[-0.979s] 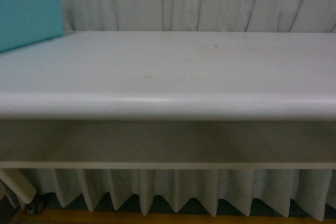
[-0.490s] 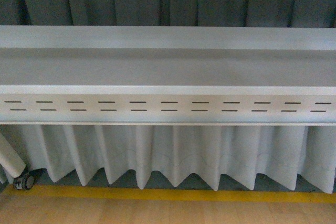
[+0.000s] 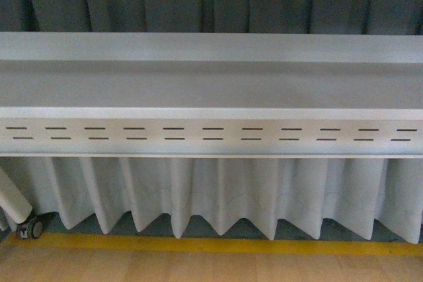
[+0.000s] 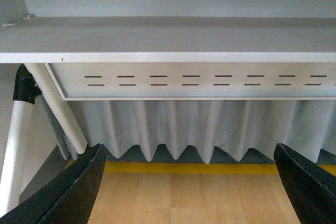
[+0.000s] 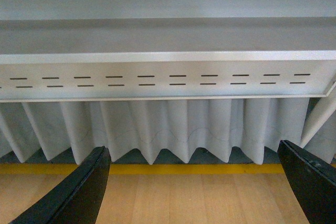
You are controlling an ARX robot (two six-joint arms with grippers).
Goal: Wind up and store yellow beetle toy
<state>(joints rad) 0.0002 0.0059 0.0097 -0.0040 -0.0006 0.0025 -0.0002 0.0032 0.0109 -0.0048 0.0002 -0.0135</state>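
The yellow beetle toy is out of view in every frame. My left gripper [image 4: 191, 182] is open, its two black fingers [image 4: 68, 192] wide apart low over a wooden floor, with nothing between them. My right gripper [image 5: 194, 182] is open too, black fingers [image 5: 79, 192] spread over the same floor and holding nothing. Both wrist views face the underside of a white table. Neither arm shows in the front view.
A white table [image 3: 211, 84] with a slotted front panel [image 3: 211, 133] fills the front view. A pleated white skirt [image 3: 218, 196] hangs below it. A yellow floor line [image 3: 211, 246] runs along the wooden floor. A white table leg with a caster [image 3: 30, 228] stands at the lower left.
A second ago the front view looked across the tabletop with a teal box at the far left. It has since dropped to the table's underside and floor, and has held still for the last half second.
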